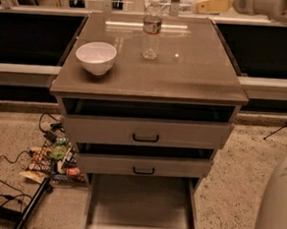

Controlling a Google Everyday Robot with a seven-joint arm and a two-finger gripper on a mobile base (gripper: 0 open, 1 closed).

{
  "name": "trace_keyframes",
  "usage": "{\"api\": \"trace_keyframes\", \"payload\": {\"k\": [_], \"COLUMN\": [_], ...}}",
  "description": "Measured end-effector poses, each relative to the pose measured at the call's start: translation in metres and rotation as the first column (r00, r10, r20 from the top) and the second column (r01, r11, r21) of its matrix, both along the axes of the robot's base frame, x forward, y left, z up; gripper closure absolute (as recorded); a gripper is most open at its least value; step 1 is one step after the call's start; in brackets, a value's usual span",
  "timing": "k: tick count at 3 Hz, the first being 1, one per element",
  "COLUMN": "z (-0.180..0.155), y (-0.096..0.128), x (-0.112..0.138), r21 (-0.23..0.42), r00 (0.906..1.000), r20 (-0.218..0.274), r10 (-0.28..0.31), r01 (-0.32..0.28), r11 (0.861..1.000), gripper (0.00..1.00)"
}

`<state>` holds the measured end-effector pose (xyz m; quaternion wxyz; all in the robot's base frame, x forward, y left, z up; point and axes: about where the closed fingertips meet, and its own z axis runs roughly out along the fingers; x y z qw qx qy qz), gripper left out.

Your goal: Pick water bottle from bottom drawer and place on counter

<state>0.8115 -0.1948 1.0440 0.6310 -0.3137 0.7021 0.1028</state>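
Fingers (218,2) of the gripper (204,6) (upper right of the frame) sit released, grasping nothing; the water bottle (151,31) stands upright, cap upward, on the counter (186,70), upper centre.

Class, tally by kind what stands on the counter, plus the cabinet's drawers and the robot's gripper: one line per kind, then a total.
Bottles: 1, bottle upright on the counter.
Bowls: 1, white bowl, also on the counter.
Drawers: 3, top drawer, middle drawer, bottom drawer pulled out farthest.
Grippers: 1, gripper at top right, beyond the counter's far edge.
Total: 6.
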Motion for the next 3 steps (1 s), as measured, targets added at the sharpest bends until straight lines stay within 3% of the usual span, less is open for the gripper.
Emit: {"api": "trace_keyframes", "payload": {"k": [1, 2, 3], "z": [0.004, -0.048, -0.055], "y": [-0.066, -0.110, -0.120], "x": [-0.061, -0.129, -0.160], "r21": [-0.123, -0.264, -0.289], "r00": [0.9963, 0.9748, 0.9800], "r20": [-0.084, -0.214, -0.161], "r10": [-0.022, -0.063, -0.117], "r01": [0.012, 0.005, 0.066], "r11": [0.992, 0.965, 0.955], "gripper": [0.00, 0.00, 0.00]}}
